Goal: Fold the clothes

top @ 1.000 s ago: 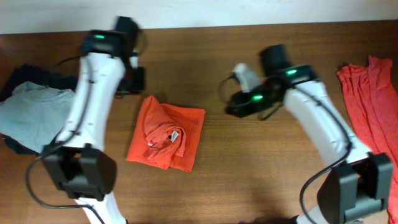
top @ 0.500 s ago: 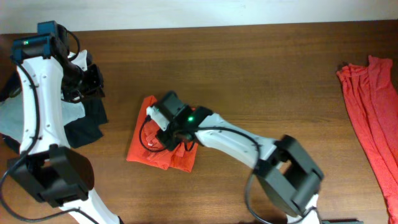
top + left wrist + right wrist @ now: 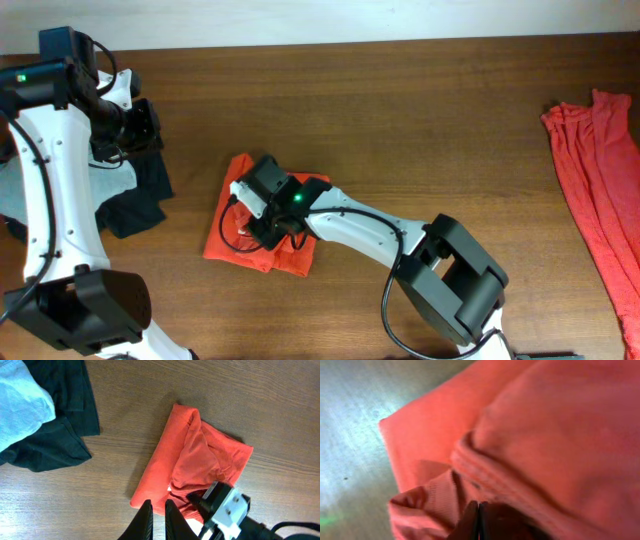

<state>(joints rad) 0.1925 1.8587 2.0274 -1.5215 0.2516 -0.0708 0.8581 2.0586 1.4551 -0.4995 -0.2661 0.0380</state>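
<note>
The orange-red T-shirt (image 3: 222, 232) lies as a folded, rumpled square at the table's middle left. It also shows in the left wrist view (image 3: 200, 455) and fills the right wrist view (image 3: 545, 435). My right gripper (image 3: 258, 220) reaches across and sits on top of the shirt. Its fingers (image 3: 479, 507) are shut with the tips pressed into the fabric near a ribbed edge. It also shows in the left wrist view (image 3: 222, 507). My left gripper (image 3: 140, 125) is raised at the far left, shut and empty (image 3: 158, 510), apart from the shirt.
Dark navy garments (image 3: 140, 200) (image 3: 55, 440) and a pale grey-blue tee (image 3: 8, 190) (image 3: 20, 400) lie at the left edge under the left arm. Another orange-red garment (image 3: 590, 170) lies spread at the right edge. Bare brown table (image 3: 420, 110) lies between.
My right arm swung from the right side across to the shirt and now rests on it. My left arm drew back from beside the shirt to the far left.
</note>
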